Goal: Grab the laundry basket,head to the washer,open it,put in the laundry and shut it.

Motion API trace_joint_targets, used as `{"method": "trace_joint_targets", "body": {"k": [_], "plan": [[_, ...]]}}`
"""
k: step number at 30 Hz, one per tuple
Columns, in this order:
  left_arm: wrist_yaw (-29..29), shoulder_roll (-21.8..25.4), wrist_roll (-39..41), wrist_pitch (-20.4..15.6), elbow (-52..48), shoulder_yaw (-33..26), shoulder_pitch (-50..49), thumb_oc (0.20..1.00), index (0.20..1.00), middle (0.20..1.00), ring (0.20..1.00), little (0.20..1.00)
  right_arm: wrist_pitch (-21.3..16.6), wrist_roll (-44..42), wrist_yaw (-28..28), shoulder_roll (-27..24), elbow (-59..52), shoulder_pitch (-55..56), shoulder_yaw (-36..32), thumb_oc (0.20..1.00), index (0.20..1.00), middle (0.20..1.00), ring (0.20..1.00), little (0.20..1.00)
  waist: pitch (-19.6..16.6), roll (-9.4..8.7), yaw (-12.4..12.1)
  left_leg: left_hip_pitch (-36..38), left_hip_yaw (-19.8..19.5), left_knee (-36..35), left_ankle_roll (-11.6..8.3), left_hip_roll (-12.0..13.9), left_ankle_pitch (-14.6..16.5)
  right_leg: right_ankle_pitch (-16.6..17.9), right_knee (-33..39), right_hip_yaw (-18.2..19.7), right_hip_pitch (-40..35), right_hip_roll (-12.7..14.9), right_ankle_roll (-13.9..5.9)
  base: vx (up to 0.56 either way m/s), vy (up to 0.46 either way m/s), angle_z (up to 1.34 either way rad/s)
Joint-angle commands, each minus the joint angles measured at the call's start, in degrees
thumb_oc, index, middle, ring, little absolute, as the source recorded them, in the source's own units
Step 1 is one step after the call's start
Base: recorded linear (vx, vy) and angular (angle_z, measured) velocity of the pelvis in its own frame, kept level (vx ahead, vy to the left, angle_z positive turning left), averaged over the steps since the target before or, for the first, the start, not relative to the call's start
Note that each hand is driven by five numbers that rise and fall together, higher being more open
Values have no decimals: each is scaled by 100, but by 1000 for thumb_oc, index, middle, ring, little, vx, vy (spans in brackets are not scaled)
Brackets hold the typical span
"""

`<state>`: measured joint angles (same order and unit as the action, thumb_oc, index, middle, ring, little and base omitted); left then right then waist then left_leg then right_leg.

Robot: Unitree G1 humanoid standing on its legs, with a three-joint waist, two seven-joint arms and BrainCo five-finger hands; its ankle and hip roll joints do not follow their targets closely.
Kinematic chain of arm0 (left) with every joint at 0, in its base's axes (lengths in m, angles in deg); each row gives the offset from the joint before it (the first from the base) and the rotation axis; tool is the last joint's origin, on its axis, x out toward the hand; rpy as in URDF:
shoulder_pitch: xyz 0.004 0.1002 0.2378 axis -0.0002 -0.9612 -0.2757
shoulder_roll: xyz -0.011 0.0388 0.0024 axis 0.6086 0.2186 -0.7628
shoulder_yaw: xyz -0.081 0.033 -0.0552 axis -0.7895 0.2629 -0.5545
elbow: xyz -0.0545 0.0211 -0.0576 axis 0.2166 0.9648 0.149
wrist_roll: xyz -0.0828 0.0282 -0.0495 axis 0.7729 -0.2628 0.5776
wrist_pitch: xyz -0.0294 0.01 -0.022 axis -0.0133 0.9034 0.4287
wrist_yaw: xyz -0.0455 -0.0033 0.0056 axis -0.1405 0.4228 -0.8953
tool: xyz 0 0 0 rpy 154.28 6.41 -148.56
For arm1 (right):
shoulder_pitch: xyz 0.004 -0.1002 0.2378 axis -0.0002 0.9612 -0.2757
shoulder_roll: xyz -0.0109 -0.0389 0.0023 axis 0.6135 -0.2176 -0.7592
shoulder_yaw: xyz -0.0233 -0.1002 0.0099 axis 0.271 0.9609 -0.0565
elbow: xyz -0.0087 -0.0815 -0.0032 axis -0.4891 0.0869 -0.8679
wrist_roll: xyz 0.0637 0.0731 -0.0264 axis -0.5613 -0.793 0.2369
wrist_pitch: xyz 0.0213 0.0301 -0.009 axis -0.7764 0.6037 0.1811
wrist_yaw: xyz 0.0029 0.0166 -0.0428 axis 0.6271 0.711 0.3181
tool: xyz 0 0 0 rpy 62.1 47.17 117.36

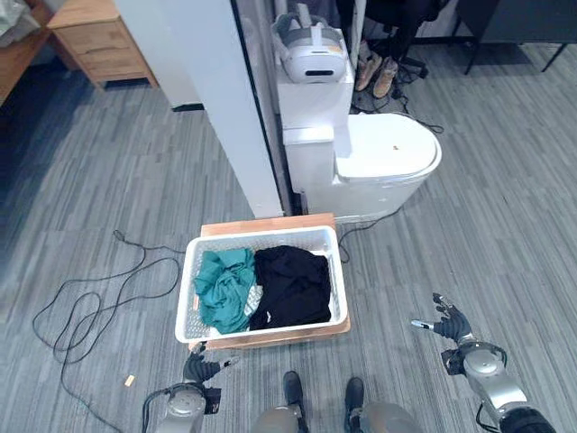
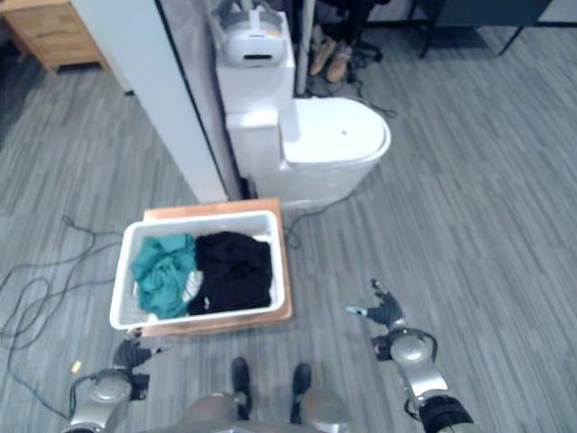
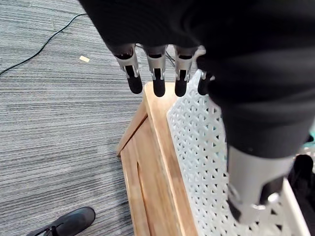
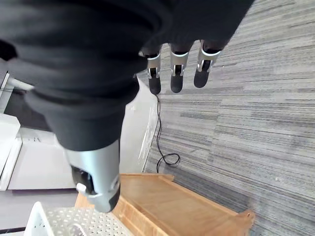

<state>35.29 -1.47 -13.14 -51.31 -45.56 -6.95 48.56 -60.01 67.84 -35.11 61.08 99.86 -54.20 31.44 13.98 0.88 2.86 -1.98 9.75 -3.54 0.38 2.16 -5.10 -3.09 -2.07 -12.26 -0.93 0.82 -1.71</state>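
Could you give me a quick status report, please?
Left hand open by laundry basket, right hand open, clear of it. Basket on wooden board, holding teal and black laundry. Nothing blocking.

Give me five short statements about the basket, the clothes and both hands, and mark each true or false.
1. The white laundry basket sits on a wooden board. True.
2. The left hand grips the basket's rim. False: its fingers are straight, by the basket's near left corner, holding nothing.
3. A teal garment lies left of a black garment in the basket. True.
4. The right hand holds the black garment. False: it is open above the floor, apart from the basket.
5. The basket is empty. False: it holds clothes.
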Motion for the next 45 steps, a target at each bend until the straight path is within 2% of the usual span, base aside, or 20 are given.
{"method": "trace_joint_targets", "body": {"k": [1, 3, 5, 6, 9, 13, 14, 15, 16, 17, 19, 20, 21, 24, 28, 34, 35, 36, 37, 45], "plan": [[131, 217, -32, -175, -16, -135, 123, 1000, 1000, 1000, 1000, 1000, -272, 34, -115, -144, -258, -86, -64, 1000, 1000, 1000, 1000, 1000, -143, -292, -121, -252, 172, 1096, -323, -239, 913, -250, -60, 380, 118, 468, -494, -32, 84, 39], [196, 217, 33, -168, -22, -112, 209, 1000, 1000, 1000, 1000, 1000, -230, 26, -147, -160, -212, -122, -68, 1000, 1000, 1000, 1000, 1000, -116, -393, -120, -464, -2, 1438, -481, 163, 942, -231, 4, 196, 80, 721, -546, -12, 148, 31], [241, 256, 9, -158, 16, -82, 288, 1000, 1000, 1000, 1000, 1000, -240, -1, -147, -151, -198, -138, -44, 1000, 1000, 1000, 1000, 1000, -138, -381, -142, -445, -171, 1301, -506, 284, 893, -244, 19, 164, 70, 752, -581, 102, 180, 28], [291, 286, 88, -177, 37, -23, 368, 1000, 1000, 1000, 1000, 1000, -209, 10, -154, -137, -162, -156, -23, 1000, 1000, 1000, 1000, 1000, -159, -365, -181, -458, -536, 1179, -563, 249, 889, -268, -11, 177, 91, 807, -620, 133, 204, 10], [293, 311, 38, -181, 14, 30, 451, 1000, 1000, 1000, 1000, 1000, -150, 106, -123, -101, -104, -166, -72, 1000, 1000, 1000, 1000, 1000, -210, -302, -126, -367, -536, 926, -500, 170, 917, -265, -64, 162, 75, 933, -696, 135, 301, -6], [334, 491, -8, -181, -57, 19, 702, 1000, 1000, 1000, 1000, 1000, -139, 123, -181, 31, -97, -523, 77, 1000, 1000, 1000, 1000, 1000, -50, -322, -158, -405, -271, 866, -282, -50, 977, -54, -488, 354, 552, 1184, -801, -36, 240, -16], [374, 539, -1, -187, -108, 1, 734, 1000, 1000, 1000, 1000, 1000, -147, 114, -186, 56, -118, -610, 137, 1000, 1000, 1000, 1000, 1000, -15, -318, -184, -408, -194, 864, -244, -64, 988, -21, -557, 314, 624, 1217, -804, -66, 222, -69], [463, 626, 31, -202, -165, -24, 842, 1000, 1000, 1000, 1000, 1000, -176, 73, -201, 138, -147, -800, 267, 1000, 1000, 1000, 1000, 1000, 44, -304, -253, -376, 10, 842, -204, -43, 1001, 38, -753, 70, 736, 1303, -788, -31, 164, -38], [463, 627, 31, -202, -164, -26, 844, 1000, 1000, 1000, 1000, 1000, -177, 72, -202, 139, -145, -804, 267, 1000, 1000, 1000, 1000, 1000, 46, -308, -259, -374, 17, 839, -203, -45, 1000, 35, -762, 79, 743, 1305, -789, 2, 195, -38], [513, 650, 32, -202, -172, -4, 959, 1000, 1000, 1000, 1000, 1000, -165, 43, -184, 154, -147, -922, 382, 1000, 1000, 1000, 1000, 1000, 84, -305, -236, -269, 109, 737, -176, -90, 961, -28, -934, 123, 826, 1100, -753, 14, 94, -58], [513, 651, 32, -202, -172, -5, 961, 1000, 1000, 1000, 1000, 1000, -165, 43, -184, 155, -146, -924, 382, 1000, 1000, 1000, 1000, 1000, 67, -305, -237, -290, 110, 730, -174, -90, 947, -12, -921, 124, 845, 1097, -751, 39, 66, -54], [652, 725, 21, -210, -129, -11, 1074, 1000, 1000, 1000, 1000, 1000, -186, -52, -210, 252, -96, -1108, 538, 1000, 1000, 1000, 1000, 1000, 33, -334, -352, -163, 251, 621, -227, -108, 1031, -138, -732, -266, 667, 1131, -770, 25, 31, -11], [677, 731, -8, -188, -150, 30, 1123, 1000, 1000, 1000, 1000, 1000, -185, -105, -222, 290, -47, -1193, 595, 1000, 1000, 1000, 1000, 1000, 32, -370, -378, -194, 321, 571, -210, -128, 919, -75, -568, -466, 603, 1136, -708, 33, 28, -7], [863, 663, -35, -169, 230, 249, 1601, 1000, 1000, 1000, 1000, 1000, -166, -337, -267, 468, 318, -1588, 871, 1000, 1000, 1000, 1000, 1000, 53, -394, -368, -258, 396, 513, -209, -128, 855, 27, -259, -190, 635, 975, -709, -31, -12, -30], [961, 563, -102, -100, 711, 462, 1940, 1000, 1000, 1000, 1000, 1000, -136, -469, -299, 673, 667, -1858, 1074, 1000, 1000, 1000, 1000, 1000, 83, -382, -377, -374, 424, 428, -218, -102, 765, 138, -124, -146, 741, 939, -718, -41, -27, -7], [1071, 223, -96, 71, 2112, 897, 2696, 1000, 1000, 1000, 1000, 1000, -81, -722, -377, 1112, 1568, -2675, 1654, 1000, 1000, 1000, 1000, 1000, 420, -309, -400, -868, 337, 356, -254, -61, 492, 315, -99, 16, 1311, 893, -674, -96, -32, -5], [1059, 189, -73, 70, 2154, 943, 2751, 442, 442, 442, 442, 442, -84, -739, -378, 1139, 1610, -2747, 1717, 586, 586, 586, 586, 586, 450, -300, -405, -899, 324, 328, -264, -51, 453, 335, -92, 30, 1354, 883, -670, -76, -50, -5], [1063, 159, -45, 47, 2135, 968, 2771, 200, 200, 200, 200, 200, -86, -767, -379, 1143, 1624, -2806, 1747, 235, 235, 235, 235, 235, 474, -291, -408, -915, 312, 307, -273, -45, 422, 343, -77, 46, 1375, 875, -663, -19, -34, -11], [1065, 146, -13, 29, 2080, 983, 2776, 200, 200, 200, 200, 200, -95, -802, -383, 1147, 1621, -2839, 1768, 200, 200, 200, 200, 200, 490, -284, -406, -925, 306, 289, -287, -36, 393, 353, -64, 57, 1387, 869, -661, -11, -35, -7], [903, 76, 155, -127, 1144, 876, 2203, 200, 200, 200, 200, 200, -193, -1003, -256, 996, 1091, -2375, 1604, 200, 200, 200, 200, 200, 406, -296, -388, -705, 306, 177, -329, 6, 379, 283, -12, 62, 1205, 817, -645, 16, -52, 0]]}}
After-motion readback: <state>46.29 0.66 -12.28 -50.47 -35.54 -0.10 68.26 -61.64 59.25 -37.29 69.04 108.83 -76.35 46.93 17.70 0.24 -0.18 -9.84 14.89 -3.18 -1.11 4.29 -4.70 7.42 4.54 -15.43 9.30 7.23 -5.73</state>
